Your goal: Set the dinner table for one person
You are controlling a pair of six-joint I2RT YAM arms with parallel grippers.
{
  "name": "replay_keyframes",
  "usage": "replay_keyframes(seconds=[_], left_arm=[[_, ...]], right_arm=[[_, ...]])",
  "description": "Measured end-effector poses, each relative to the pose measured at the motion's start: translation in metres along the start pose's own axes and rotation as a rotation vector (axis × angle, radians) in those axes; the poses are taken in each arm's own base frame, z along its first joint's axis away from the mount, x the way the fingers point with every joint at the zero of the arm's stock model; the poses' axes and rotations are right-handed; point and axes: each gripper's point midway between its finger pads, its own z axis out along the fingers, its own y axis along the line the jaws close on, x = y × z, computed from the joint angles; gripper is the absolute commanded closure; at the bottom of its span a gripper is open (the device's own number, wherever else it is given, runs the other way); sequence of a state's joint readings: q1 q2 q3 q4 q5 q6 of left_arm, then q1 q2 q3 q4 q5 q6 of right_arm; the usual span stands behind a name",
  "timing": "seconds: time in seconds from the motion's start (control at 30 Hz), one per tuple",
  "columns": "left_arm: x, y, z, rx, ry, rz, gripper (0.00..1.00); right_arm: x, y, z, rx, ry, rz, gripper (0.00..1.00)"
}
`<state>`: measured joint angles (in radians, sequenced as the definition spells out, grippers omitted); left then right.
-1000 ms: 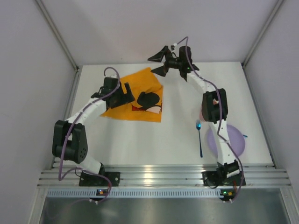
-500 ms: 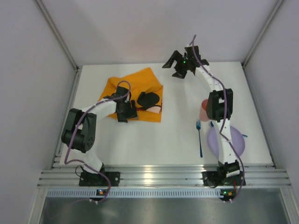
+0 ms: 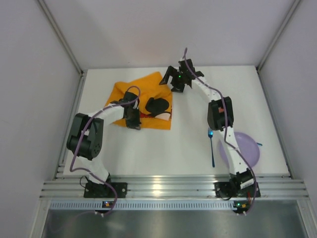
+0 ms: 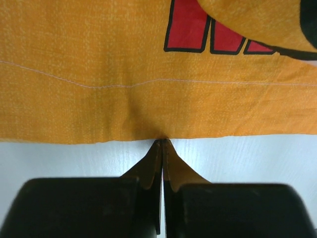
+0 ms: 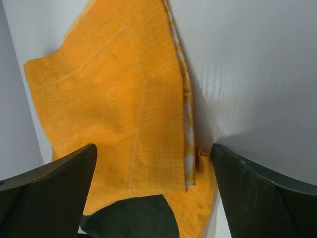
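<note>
An orange placemat [image 3: 130, 94] with a black and red cartoon print lies rumpled and partly folded at the back left of the white dinner table [image 3: 183, 144]. My left gripper [image 3: 133, 122] is low at the cloth's near edge. In the left wrist view its jaws are shut, the tips [image 4: 162, 144] pinch the hem of the placemat [image 4: 148, 74], and the cloth puckers there. My right gripper [image 3: 171, 81] hangs open over the cloth's far right corner. In the right wrist view its fingers [image 5: 49, 188] stand wide on either side of a folded-over flap [image 5: 148, 124], holding nothing.
A blue fork [image 3: 212, 148] lies on the right half of the table. A purple plate [image 3: 246, 148] sits beside it, partly behind the right arm. Grey walls close in the back and both sides. A ridged metal rail [image 3: 163, 188] runs along the near edge.
My left gripper moved to the placemat's near edge and closed on its hem. My right arm swung left and down over the cloth's far corner, still open.
</note>
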<state>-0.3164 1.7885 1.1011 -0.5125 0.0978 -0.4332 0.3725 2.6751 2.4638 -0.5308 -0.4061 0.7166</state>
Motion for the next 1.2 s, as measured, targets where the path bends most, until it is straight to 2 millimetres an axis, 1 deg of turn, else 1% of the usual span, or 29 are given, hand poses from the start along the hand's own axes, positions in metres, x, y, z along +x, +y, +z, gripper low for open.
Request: replay_keyframes(seconds=[0.1, 0.23, 0.37, 0.43, 0.47, 0.5, 0.57, 0.6, 0.63, 0.67, 0.7, 0.73, 0.77, 0.8, 0.87, 0.9, 1.03, 1.13, 1.2], left_arm=[[0.004, 0.004, -0.002, -0.001, 0.004, 0.008, 1.0], [0.014, 0.014, -0.007, -0.009, 0.023, -0.006, 1.0], [0.017, 0.022, -0.01, -0.012, 0.037, -0.025, 1.0], [0.018, 0.025, -0.011, -0.016, 0.043, -0.027, 1.0], [0.018, 0.025, -0.011, -0.017, 0.044, -0.026, 1.0], [0.018, 0.026, -0.011, -0.018, 0.045, -0.024, 0.99], [0.018, 0.026, -0.011, -0.019, 0.047, -0.021, 0.97], [0.018, 0.027, -0.012, -0.02, 0.049, -0.019, 0.96], [0.018, 0.027, -0.012, -0.022, 0.05, -0.018, 0.95], [0.019, 0.028, -0.012, -0.026, 0.052, -0.017, 0.89], [0.019, 0.029, -0.013, -0.031, 0.055, -0.015, 0.84], [0.02, 0.029, -0.013, -0.034, 0.059, -0.014, 0.75], [0.02, 0.03, -0.014, -0.038, 0.061, -0.012, 0.53], [0.02, 0.029, -0.015, -0.035, 0.064, -0.022, 0.39], [0.015, 0.028, -0.017, -0.038, 0.051, -0.012, 0.15], [0.012, 0.028, -0.018, -0.041, 0.043, -0.013, 0.02], [-0.002, 0.028, -0.021, -0.062, 0.003, -0.023, 0.02], [-0.018, 0.025, -0.024, -0.07, -0.034, -0.025, 0.02], [-0.029, 0.024, -0.021, -0.085, -0.051, -0.033, 0.02]], right_arm=[[0.004, 0.009, 0.007, -0.025, -0.002, -0.006, 0.02], [0.006, 0.019, 0.015, -0.059, -0.018, -0.006, 0.04], [0.002, 0.024, 0.021, -0.084, -0.042, -0.006, 0.09], [0.0, 0.024, 0.023, -0.081, -0.059, -0.011, 0.14], [-0.001, 0.023, 0.024, -0.076, -0.065, -0.013, 0.18], [-0.003, 0.022, 0.024, -0.071, -0.073, -0.015, 0.29], [-0.005, 0.021, 0.025, -0.063, -0.086, -0.02, 0.45], [-0.007, 0.02, 0.025, -0.062, -0.093, -0.022, 0.61], [-0.008, 0.021, 0.025, -0.063, -0.1, -0.027, 0.67], [-0.01, 0.021, 0.025, -0.065, -0.107, -0.028, 0.74], [-0.011, 0.022, 0.025, -0.066, -0.111, -0.029, 0.86], [-0.012, 0.022, 0.025, -0.069, -0.116, -0.034, 0.9], [-0.013, 0.023, 0.025, -0.071, -0.118, -0.034, 0.94], [-0.013, 0.023, 0.025, -0.072, -0.12, -0.036, 0.99], [-0.014, 0.024, 0.025, -0.074, -0.123, -0.039, 1.0], [-0.014, 0.023, 0.025, -0.073, -0.122, -0.039, 1.0], [-0.013, 0.009, 0.025, -0.044, -0.118, -0.039, 1.0], [-0.006, -0.014, 0.021, 0.011, -0.085, -0.019, 1.0], [-0.006, -0.03, 0.014, 0.042, -0.072, 0.002, 1.0]])
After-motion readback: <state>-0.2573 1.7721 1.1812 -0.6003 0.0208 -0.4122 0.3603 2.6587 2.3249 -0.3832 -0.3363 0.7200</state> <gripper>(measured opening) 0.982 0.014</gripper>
